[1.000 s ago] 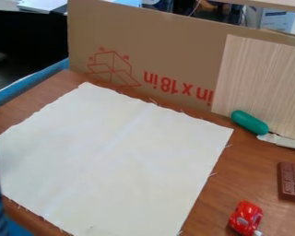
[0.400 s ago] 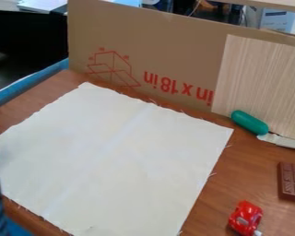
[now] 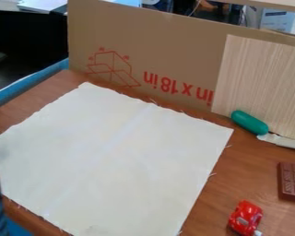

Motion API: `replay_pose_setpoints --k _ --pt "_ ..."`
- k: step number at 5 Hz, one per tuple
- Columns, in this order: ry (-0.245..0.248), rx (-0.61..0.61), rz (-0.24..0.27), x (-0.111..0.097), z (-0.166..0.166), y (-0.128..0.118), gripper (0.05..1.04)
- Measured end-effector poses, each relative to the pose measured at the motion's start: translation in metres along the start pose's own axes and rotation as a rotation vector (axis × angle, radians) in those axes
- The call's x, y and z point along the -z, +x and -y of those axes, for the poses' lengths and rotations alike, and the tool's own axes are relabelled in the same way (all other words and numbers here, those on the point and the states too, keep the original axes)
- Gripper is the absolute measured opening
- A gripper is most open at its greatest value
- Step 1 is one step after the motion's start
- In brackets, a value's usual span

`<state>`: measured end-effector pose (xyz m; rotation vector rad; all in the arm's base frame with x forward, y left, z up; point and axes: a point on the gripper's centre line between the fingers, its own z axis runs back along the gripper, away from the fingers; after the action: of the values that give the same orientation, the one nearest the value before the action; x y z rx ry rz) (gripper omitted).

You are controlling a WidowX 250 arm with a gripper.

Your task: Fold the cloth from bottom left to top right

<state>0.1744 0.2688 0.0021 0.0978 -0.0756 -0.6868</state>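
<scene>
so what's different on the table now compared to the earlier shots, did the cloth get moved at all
Nothing has visibly changed. The cream square cloth still lies spread out and unfolded, and the shiny red toy car, brown chocolate-bar-shaped block and green rounded oblong object are where they were.
</scene>
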Motion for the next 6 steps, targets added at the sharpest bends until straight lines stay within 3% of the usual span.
replay_pose_setpoints --k 1,2,3,4,6 --pt "-0.008 -0.015 -0.011 0.001 -0.003 -0.002 0.370" --pt "-0.014 -0.031 -0.020 0.002 -0.004 -0.004 0.152" --pt "-0.047 -0.036 -0.021 0.002 -0.005 -0.005 0.058" --pt "-0.097 -0.043 -0.028 -0.005 -0.016 -0.011 0.050" --pt "-0.185 -0.078 -0.188 -0.011 -0.033 -0.040 0.050"
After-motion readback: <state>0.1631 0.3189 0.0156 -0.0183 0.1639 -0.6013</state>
